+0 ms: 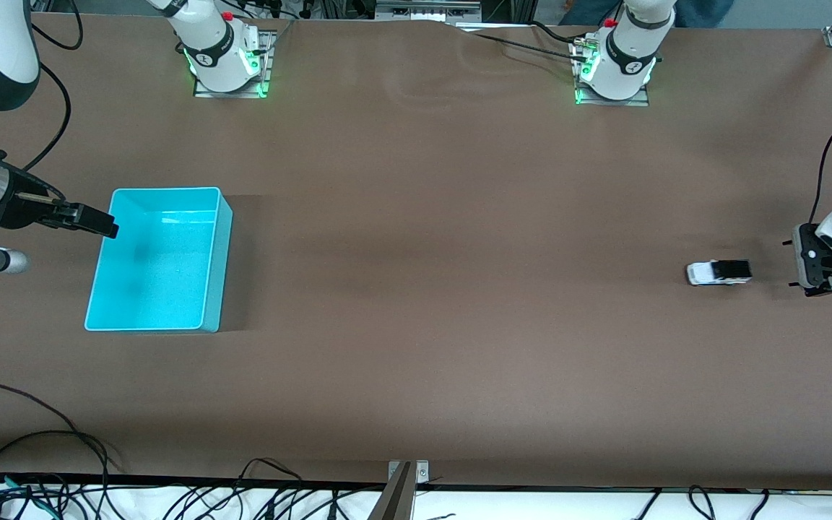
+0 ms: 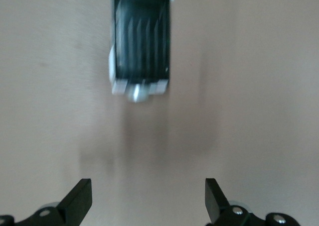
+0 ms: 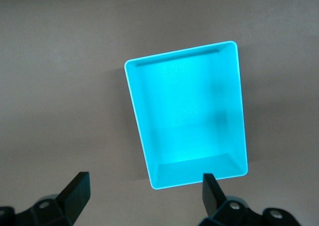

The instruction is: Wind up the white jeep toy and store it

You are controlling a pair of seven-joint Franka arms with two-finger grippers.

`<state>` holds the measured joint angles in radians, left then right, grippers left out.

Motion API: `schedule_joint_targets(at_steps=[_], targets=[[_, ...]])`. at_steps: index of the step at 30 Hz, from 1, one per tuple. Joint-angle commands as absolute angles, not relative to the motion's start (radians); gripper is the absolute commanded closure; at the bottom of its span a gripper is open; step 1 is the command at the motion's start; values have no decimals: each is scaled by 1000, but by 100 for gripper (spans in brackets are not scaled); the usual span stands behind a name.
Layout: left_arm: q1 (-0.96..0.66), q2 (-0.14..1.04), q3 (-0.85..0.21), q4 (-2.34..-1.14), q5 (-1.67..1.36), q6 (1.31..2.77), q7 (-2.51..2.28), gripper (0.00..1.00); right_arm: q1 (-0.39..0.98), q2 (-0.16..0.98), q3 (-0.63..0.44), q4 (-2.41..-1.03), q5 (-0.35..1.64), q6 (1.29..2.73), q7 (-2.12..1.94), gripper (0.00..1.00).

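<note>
The white jeep toy, tiny, with a black roof panel, stands on the brown table toward the left arm's end. It also shows in the left wrist view. My left gripper is low beside the jeep, between it and the table's end, a short gap away. It is open and empty. The turquoise bin stands empty toward the right arm's end, and shows in the right wrist view. My right gripper hovers over the bin's rim at that end, open and empty.
The two arm bases stand along the table's back edge. Loose black cables lie along the table's front edge, and a metal bracket sits at the middle of that edge.
</note>
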<state>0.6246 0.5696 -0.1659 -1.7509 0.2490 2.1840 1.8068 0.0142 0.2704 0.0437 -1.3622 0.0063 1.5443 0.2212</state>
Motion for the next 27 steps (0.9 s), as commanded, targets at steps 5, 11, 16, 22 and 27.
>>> schedule_joint_targets(at_steps=[5, 11, 16, 22, 27], targets=[[551, 525, -216, -1652, 229, 2001, 1600, 0, 11, 259, 46, -1371, 23, 1549, 218, 0], [474, 522, -222, -1536, 229, 1829, 1453, 0, 12, 259, 48, -1371, 23, 1549, 218, 0], [416, 522, -232, -1451, 227, 1682, 1292, 0, 11, 259, 46, -1370, 23, 1551, 218, 0], [364, 518, -268, -1402, 210, 1560, 1097, 0, 9, 259, 46, -1371, 23, 1551, 218, 0], [360, 518, -336, -1356, 206, 1467, 976, 0, 11, 259, 46, -1371, 23, 1551, 218, 0]])
